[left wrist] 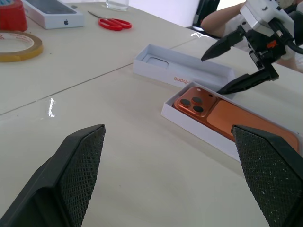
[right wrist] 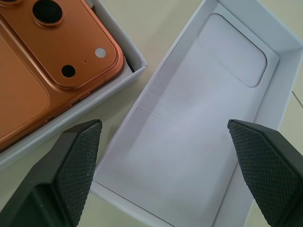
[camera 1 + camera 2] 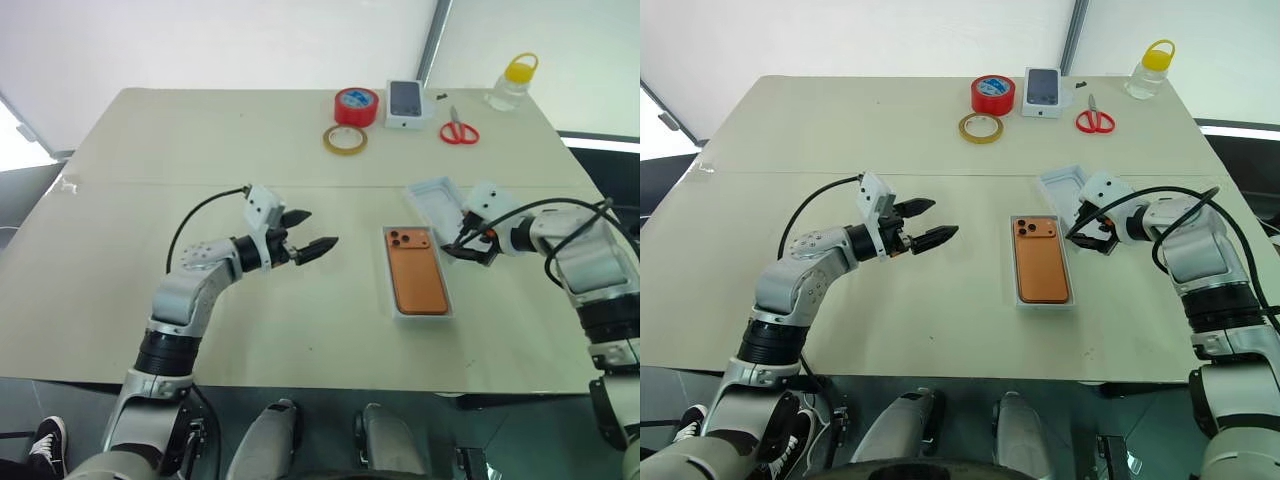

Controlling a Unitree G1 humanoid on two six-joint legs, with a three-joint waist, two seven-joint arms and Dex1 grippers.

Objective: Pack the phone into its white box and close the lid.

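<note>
Your phone (image 3: 418, 274), a smooth orange slab with rounded corners, lies camera side up inside the white box (image 3: 392, 300), its dark lens cluster in the raised wide bar at the 12 o'clock end, and the shallow cardboard walls frame it closely on every side. At about 1 o'clock from the box sits the lid (image 3: 430, 198), a matt white rectangular tray lying open side up on the pale table (image 3: 150, 150), with a faint rounded recess pressed into its floor. Your right gripper (image 3: 466, 245) hangs right over the near end of that lid, black textured fingers (image 2: 75, 156) spread wide with nothing between them. Your left gripper (image 3: 309, 232) sits at 9 o'clock from the box, well apart from it, pointing level toward the phone, its two dark ribbed fingers parted and empty. Along the far edge at 12 o'clock you have a glossy red tape roll (image 3: 356, 105), a flat yellowish tape ring (image 3: 344, 139), a small white carton (image 3: 406, 104) printed with a dark phone, red-handled scissors (image 3: 458, 129) and a clear bottle (image 3: 511, 84) with a yellow cap
</note>
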